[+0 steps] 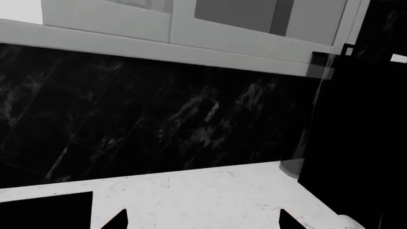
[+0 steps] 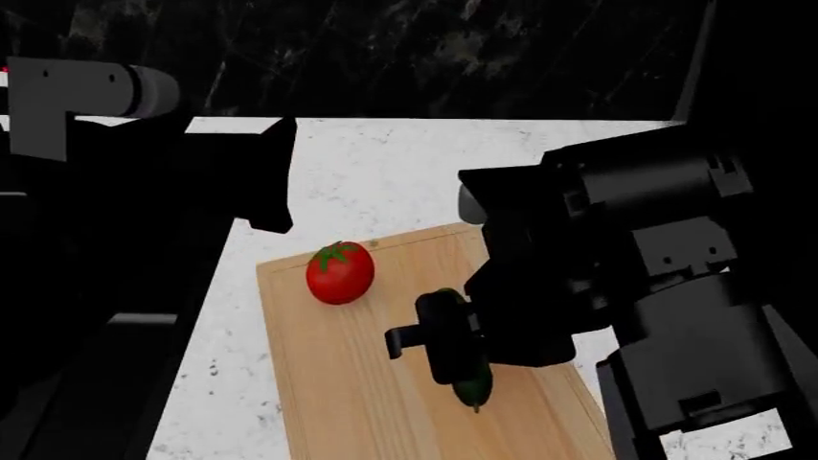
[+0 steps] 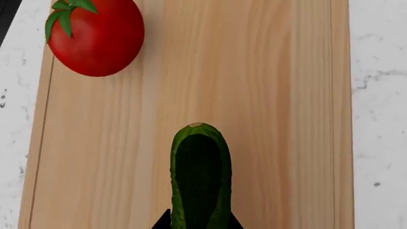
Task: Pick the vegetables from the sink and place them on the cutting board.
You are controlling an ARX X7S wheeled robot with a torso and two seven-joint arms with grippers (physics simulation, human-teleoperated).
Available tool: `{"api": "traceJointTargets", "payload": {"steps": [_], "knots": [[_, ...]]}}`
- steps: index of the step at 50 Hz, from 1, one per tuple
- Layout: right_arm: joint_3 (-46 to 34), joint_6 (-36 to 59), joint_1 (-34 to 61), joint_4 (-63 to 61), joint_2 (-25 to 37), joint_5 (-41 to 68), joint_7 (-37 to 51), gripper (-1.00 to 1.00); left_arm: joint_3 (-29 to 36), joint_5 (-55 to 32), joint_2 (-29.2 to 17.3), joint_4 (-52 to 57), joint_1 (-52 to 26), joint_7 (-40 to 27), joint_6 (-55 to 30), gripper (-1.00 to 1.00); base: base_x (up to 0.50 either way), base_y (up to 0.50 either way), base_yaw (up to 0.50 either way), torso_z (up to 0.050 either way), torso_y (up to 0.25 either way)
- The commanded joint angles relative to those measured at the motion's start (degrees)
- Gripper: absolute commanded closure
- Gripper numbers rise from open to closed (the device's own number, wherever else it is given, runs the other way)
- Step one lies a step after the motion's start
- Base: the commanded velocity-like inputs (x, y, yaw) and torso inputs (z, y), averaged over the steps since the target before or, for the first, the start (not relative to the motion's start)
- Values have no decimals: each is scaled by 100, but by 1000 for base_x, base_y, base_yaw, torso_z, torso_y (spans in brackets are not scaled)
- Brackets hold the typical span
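Observation:
A light wooden cutting board [image 2: 371, 383] lies on the white marble counter. The red tomato [image 2: 340, 272] with its green calyx rests near the board's far left corner, also the tomato [image 3: 95, 36] in the right wrist view. My right gripper [image 3: 198, 223] is shut on the dark green cucumber [image 3: 198, 181], held lengthwise over the cutting board [image 3: 279, 119]. In the head view only the tip of the cucumber [image 2: 474, 389] shows below the right gripper [image 2: 450, 350]. My left gripper [image 1: 203, 220] is open with nothing in it, over bare marble. The sink is hidden.
A black marble backsplash [image 1: 159, 114] runs behind the counter, with grey cabinets [image 1: 190, 24] above. A tall black object [image 1: 356, 133] stands at the counter's right end. A black patch [image 1: 45, 210] cuts into the marble near the left gripper.

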Motion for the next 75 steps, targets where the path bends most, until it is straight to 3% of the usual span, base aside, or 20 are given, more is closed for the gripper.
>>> {"api": "traceJointTargets", "payload": {"steps": [1, 7, 8, 22, 30, 34, 39, 42, 49, 58, 68, 75], "knots": [[-188, -74, -12, 74, 18, 247, 57, 100, 17, -28, -30, -16, 24, -21, 39, -100, 0, 0, 0, 0, 0], [-251, -73, -22, 34, 34, 319, 83, 100, 2, -81, -49, 57, 48, -63, 5, -100, 0, 0, 0, 0, 0], [-244, -58, -28, -10, 44, 339, 120, -100, 1, -87, -52, 67, 51, -69, 2, -100, 0, 0, 0, 0, 0], [-111, 17, 52, -289, 167, 663, 521, -100, 30, -156, -77, 129, 84, -93, 10, -100, 0, 0, 0, 0, 0], [393, 97, 315, -1085, 569, 1868, 1935, -100, 85, -148, -72, 62, 52, -90, 44, -100, 0, 0, 0, 0, 0], [497, -78, 229, -1374, 712, 2081, 2155, -100, 157, 10, -43, -104, 83, -79, 291, -100, 0, 0, 0, 0, 0], [526, -1074, -135, -2247, 981, 1850, 2135, -100, 203, 231, 5, 10, 429, 103, 1087, -100, 0, 0, 0, 0, 0], [931, -1434, -478, -2698, 1110, 1979, 2449, -100, 260, 333, 18, 245, 673, 128, 1409, -100, 0, 0, 0, 0, 0], [1171, -2949, -2100, -4626, 1725, 1553, 2692, -100, 183, 306, 58, 1101, 1259, -350, 1450, -100, 0, 0, 0, 0, 0], [1407, -4513, -3175, -5228, 2052, 1030, 2238, -100, 217, 552, -3, 1797, 1629, -568, 1900, -100, 0, 0, 0, 0, 0], [1525, -5212, -3935, -6682, 2421, 545, 2724, -100, 318, 684, -148, 2337, 2291, -347, 2646, -100, 0, 0, 0, 0, 0], [2082, -5666, -4747, -7916, 2673, 782, 3286, -100, 292, 396, -328, 3337, 2760, -344, 2836, -100, 0, 0, 0, 0, 0]]}}
